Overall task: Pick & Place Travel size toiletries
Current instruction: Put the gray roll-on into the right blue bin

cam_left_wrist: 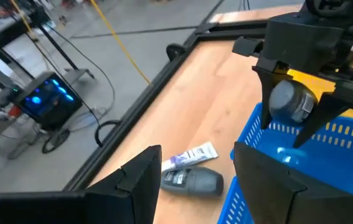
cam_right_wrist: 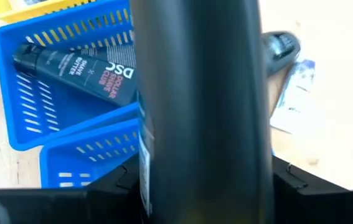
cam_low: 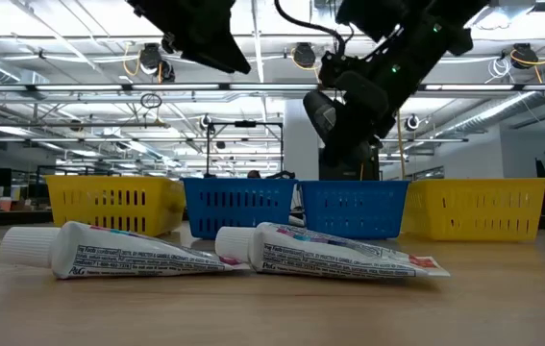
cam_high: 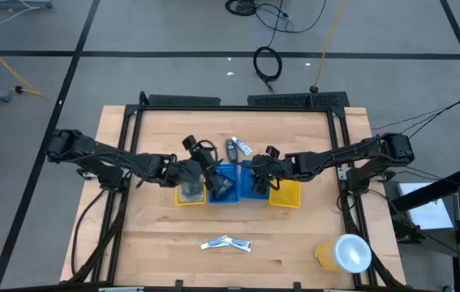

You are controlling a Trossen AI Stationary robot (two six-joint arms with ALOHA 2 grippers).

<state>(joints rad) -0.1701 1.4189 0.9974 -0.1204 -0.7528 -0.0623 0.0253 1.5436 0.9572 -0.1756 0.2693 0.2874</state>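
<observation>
While right gripper [cam_left_wrist: 301,118] grips grey deodorant bottle [cam_left_wrist: 291,102] above blue trays [cam_high: 238,182], left gripper [cam_high: 205,166] hovers beside, fingers apart, holding nothing; two white tubes [cam_high: 226,243] lie near front edge

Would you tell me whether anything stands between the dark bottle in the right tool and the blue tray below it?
Nothing visible does. The right tool holds the dark bottle just above the blue tray, and the gap between them looks clear. The left tool waits off to one side, open.
</observation>
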